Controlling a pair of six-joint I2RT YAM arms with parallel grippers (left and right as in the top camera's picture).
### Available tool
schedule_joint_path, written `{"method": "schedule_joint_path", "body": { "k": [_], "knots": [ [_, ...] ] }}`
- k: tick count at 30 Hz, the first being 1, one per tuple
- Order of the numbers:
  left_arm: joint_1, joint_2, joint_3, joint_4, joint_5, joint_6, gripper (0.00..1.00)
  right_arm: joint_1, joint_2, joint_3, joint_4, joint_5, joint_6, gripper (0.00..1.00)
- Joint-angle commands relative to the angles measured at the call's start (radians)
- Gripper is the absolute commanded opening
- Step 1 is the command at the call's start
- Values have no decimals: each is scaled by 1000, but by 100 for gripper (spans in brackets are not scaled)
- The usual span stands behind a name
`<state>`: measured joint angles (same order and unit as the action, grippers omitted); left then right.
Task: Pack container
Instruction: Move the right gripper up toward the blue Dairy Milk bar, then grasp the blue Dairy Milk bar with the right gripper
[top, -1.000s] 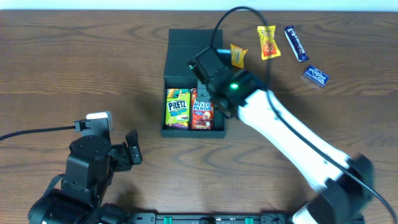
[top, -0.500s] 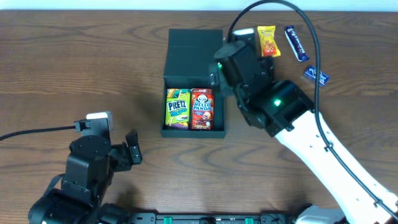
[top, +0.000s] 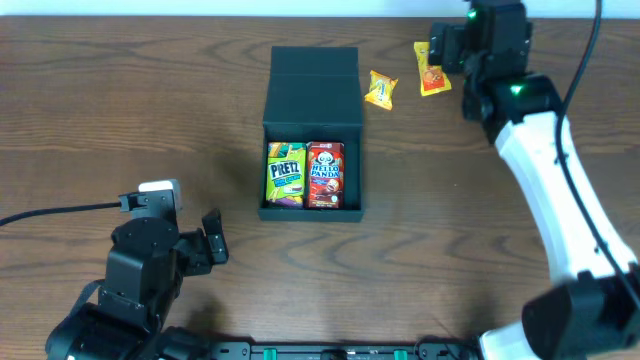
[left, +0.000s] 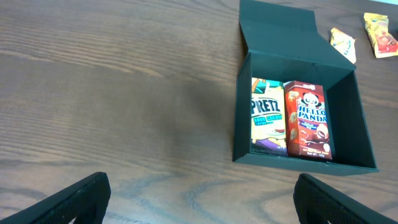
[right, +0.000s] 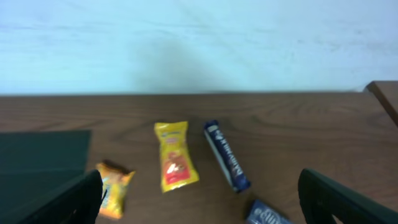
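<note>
1. Nearest you, your left gripper (left: 202, 183) hangs over bare table (top: 100, 120) at the near left. Its jaws are spread wide and there is nothing between them.
2. Ahead of it and to its right you have the box (top: 310, 213), standing open at about mid-table and well apart from both grippers.
3. Look inside and you see two cartons lying flat, side by side and touching, against the near wall. The Pretz carton (top: 285, 175) is on the left and the Hello Panda carton (top: 325, 175) on the right. A strip of dark floor shows beyond them.
4. Past the far wall, the lid (top: 315, 70) is folded back and lies flat on the table.
5. Just right of the lid you find an orange packet (top: 381, 90), close to the box but not touching it.
6. Further right lies a yellow packet (top: 432, 72). From overhead its far end is partly covered by your right gripper (right: 202, 186).
7. In the right wrist view a blue bar (right: 227, 165) lies just right of the yellow packet. A blue packet (right: 264, 214) sits nearer the camera, cut off by the frame edge. From overhead the right arm (top: 540, 150) hides both.
8. Farthest out, your right gripper hovers at the far edge above these snacks, jaws wide apart and holding nothing. Its view is slightly blurred.
</note>
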<state>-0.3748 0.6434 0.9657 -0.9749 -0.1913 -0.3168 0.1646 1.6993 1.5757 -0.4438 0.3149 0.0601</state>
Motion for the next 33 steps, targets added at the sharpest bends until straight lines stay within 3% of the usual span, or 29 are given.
{"method": "schedule_joint_path", "body": {
  "k": [1,14,23,29,33],
  "knots": [
    [3,-3,21,-2,-19,6,95,-62,82,14,52,-87,-81,99],
    [3,-3,21,-2,-19,6,95,-184,393,14,287,-87,-80,99],
    [3,-3,21,-2,-19,6,95,-236,525,14,324,-155,-64,98],
    [3,-3,21,-2,-19,6,95,-251,589,14,332,-170,-46,90],
    [3,-3,21,-2,-19,6,95,-251,606,14,336,-171,-45,79]
  ]
}}
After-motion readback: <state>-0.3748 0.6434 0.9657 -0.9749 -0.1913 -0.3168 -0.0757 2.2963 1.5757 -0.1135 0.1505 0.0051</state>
